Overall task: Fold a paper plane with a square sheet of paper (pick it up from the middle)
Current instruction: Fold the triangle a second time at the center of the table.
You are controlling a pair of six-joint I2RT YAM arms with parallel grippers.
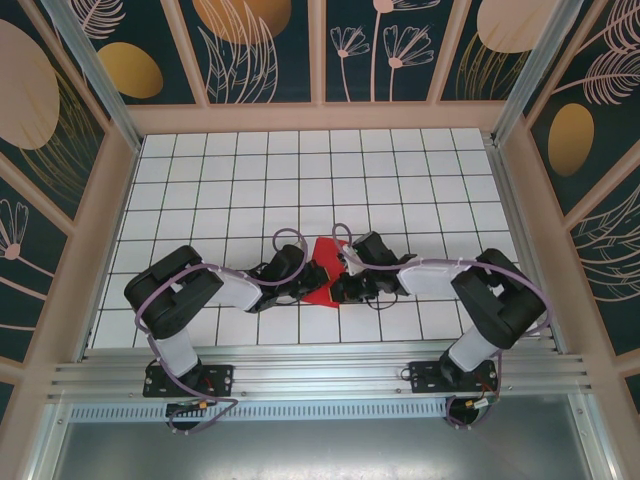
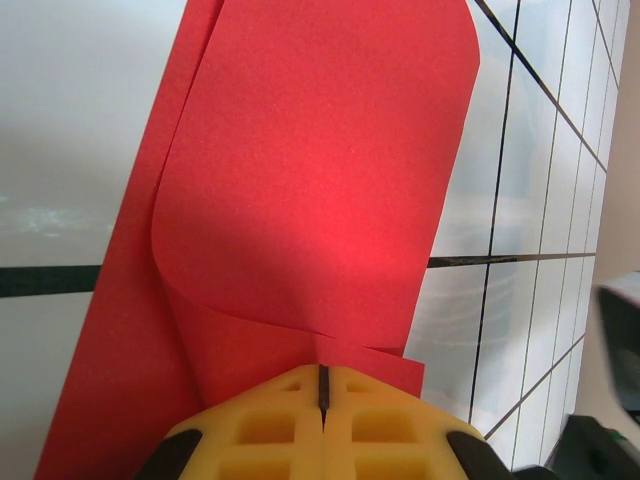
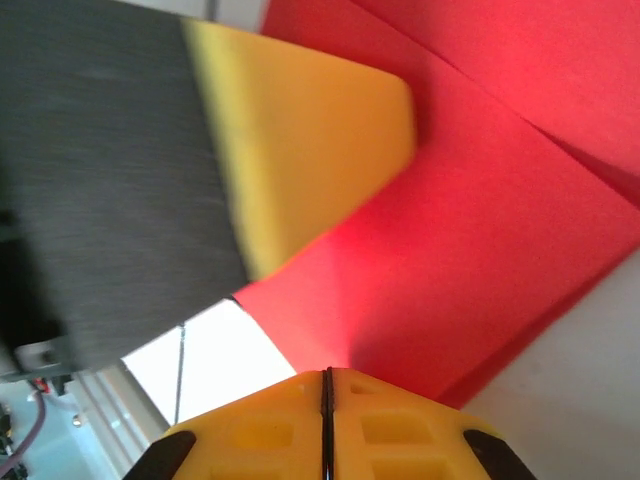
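Both pincers are pinched shut on the paper. Your left gripper (image 2: 322,385) clamps the left side of the square sheet of paper (image 2: 320,180), and your right gripper (image 3: 326,385) nips another edge. The sheet sits toward 6 o'clock on the grid table (image 1: 300,170), with the left gripper at its 9 o'clock and the right at its 3 o'clock. It curls over on itself, uncreased, so you look to be mid-fold, early in the plane. Which corner your right jaws hold is hard to tell this close. Next, you likely need to lay the curl flat, align the edges and press the crease without tearing.
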